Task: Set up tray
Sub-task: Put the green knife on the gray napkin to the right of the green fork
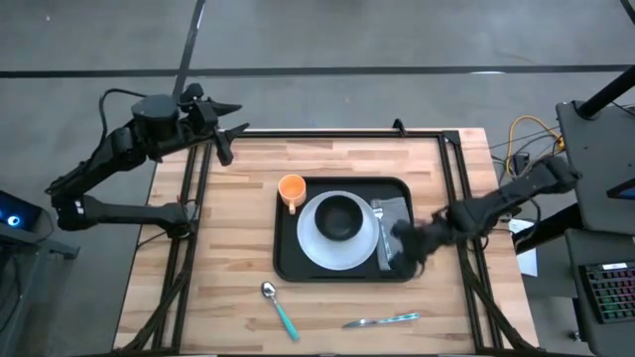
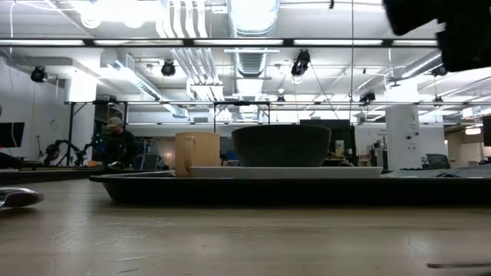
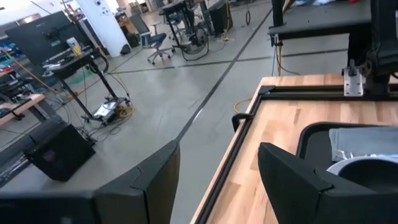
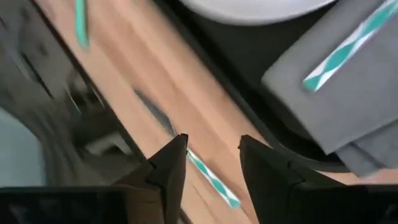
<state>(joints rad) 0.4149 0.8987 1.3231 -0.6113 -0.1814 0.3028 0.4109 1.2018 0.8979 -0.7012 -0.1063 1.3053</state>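
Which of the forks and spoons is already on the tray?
The fork lying on the grey napkin, beside the white plate on the tray. The spoon and knife lie on bare table.

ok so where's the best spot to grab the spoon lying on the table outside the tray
By the teal handle, about midway, coming straight down from above with the fingers closing across its width. The spoon lies flat on the table. Its handle is straight and slim, while the silver scoop end is rounded and probably likelier to slip.

The wooden table point(image 1: 228, 248) bears the black tray point(image 1: 290, 260), a spoon point(image 1: 279, 307) and a knife point(image 1: 381, 320).
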